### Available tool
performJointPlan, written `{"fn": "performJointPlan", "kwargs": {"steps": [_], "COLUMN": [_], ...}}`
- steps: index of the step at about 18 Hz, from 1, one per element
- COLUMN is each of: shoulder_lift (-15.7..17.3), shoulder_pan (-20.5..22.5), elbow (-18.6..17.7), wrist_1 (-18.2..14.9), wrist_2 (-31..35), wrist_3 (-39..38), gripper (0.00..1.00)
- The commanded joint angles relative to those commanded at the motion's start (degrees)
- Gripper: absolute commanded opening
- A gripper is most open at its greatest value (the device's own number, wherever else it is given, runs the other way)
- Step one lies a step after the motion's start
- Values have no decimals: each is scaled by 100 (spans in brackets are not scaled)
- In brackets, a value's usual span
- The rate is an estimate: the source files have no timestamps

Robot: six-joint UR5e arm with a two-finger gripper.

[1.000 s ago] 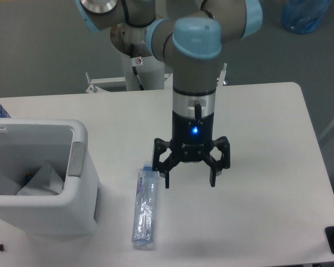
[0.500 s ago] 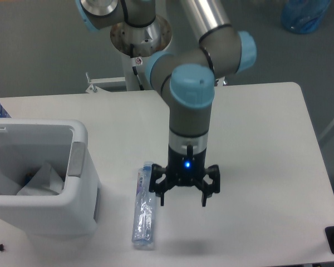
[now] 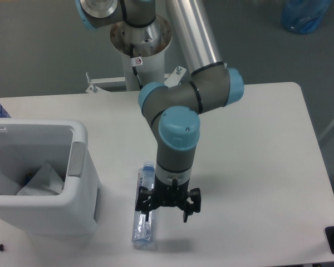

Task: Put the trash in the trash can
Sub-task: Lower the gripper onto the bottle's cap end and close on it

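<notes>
Claw (image 3: 166, 210) lower and further left than before, fingers spread, over bottle (image 3: 144, 208) on table (image 3: 256, 167)

Trash and trash can, positions on table.
Clear blue-tinted bottle (image 3: 144, 214) lies flat lengthwise, cap away from camera, just right of the white bin (image 3: 42, 203); whitish plastic sheet (image 3: 42, 179) rests inside the bin, which stands upright.

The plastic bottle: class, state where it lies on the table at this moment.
The plastic bottle lies flat near the table's front edge, just right of the trash can, with the open gripper over its right side.
</notes>
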Motion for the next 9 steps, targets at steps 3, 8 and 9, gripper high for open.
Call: {"fn": "performJointPlan", "kwargs": {"steps": [3,8,9], "shoulder_lift": [-149,-115,-115], "shoulder_pan": [-88,-159,-159], "elbow": [-61,-457,-448], "wrist_1": [0,18,9], "wrist_2": [105,237,255], "wrist_3": [0,35,35], "gripper": [100,100,100]}}
